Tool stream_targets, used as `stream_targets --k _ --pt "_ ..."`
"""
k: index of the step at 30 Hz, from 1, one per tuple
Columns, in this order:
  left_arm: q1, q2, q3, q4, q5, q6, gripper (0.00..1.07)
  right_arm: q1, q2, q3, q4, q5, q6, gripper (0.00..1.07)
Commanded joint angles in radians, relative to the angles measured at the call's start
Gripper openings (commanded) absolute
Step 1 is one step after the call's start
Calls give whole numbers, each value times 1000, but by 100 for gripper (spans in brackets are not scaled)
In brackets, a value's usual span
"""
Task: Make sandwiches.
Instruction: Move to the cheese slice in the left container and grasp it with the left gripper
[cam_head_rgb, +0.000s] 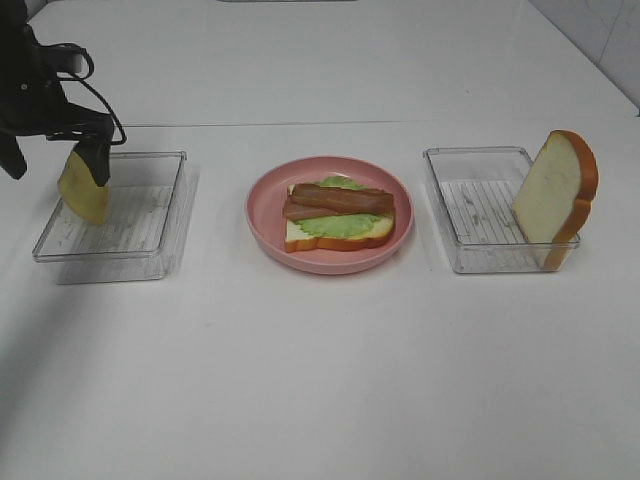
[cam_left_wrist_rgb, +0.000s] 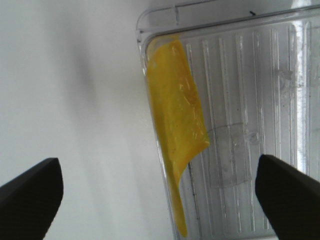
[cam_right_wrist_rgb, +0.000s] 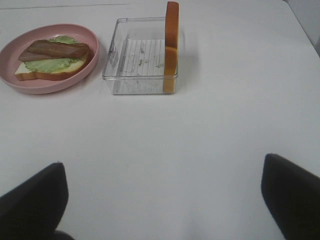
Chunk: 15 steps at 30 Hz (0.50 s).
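The open sandwich (cam_head_rgb: 338, 215) lies on the pink plate (cam_head_rgb: 268, 228): one bread slice, green lettuce and brown bacon strips (cam_head_rgb: 340, 200). It also shows in the right wrist view (cam_right_wrist_rgb: 52, 60). A yellow cheese slice (cam_head_rgb: 84, 190) leans on the left wall of the left clear tray (cam_head_rgb: 150, 215). My left gripper (cam_head_rgb: 55, 165) hangs over it, open, with the cheese (cam_left_wrist_rgb: 175, 120) between and beyond its fingers, untouched. The second bread slice (cam_head_rgb: 555, 190) stands upright in the right tray (cam_head_rgb: 470, 200). My right gripper (cam_right_wrist_rgb: 165, 200) is open and empty, well short of that tray (cam_right_wrist_rgb: 140, 60).
The white table (cam_head_rgb: 320, 380) carries only the two trays and the plate (cam_right_wrist_rgb: 50, 86). A seam runs across the table behind them. The right arm is out of the exterior view.
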Motion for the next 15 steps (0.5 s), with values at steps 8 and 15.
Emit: stream_targets --k 8,15 --pt "-5 17 -6 -21 8 3 82 -1 -30 3 -5 -9 -6 98" --pt "-5 17 -6 -21 5 0 60 -1 -30 3 -5 -9 -6 98"
